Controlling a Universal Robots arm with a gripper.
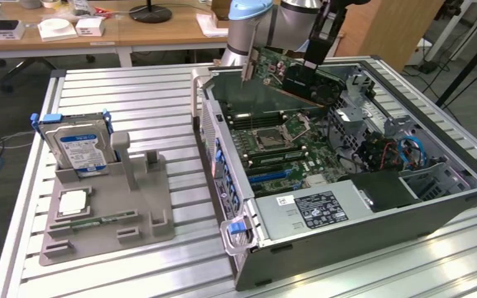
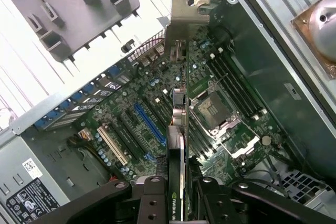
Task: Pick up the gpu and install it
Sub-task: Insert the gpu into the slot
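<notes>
The gpu is a green card with a black cooler and a silver end bracket. It hangs tilted over the back of the open computer case, above the motherboard. My gripper is shut on its upper edge. In the wrist view the gpu shows edge-on, clamped between my fingers, with its bracket at the case wall. Below it lies the motherboard with a blue slot and a white slot. The card hangs clear of the slots.
A grey holder tray on the slatted table carries a hard drive, a processor chip and a memory stick. Inside the case are the power supply, cables and a drive cage.
</notes>
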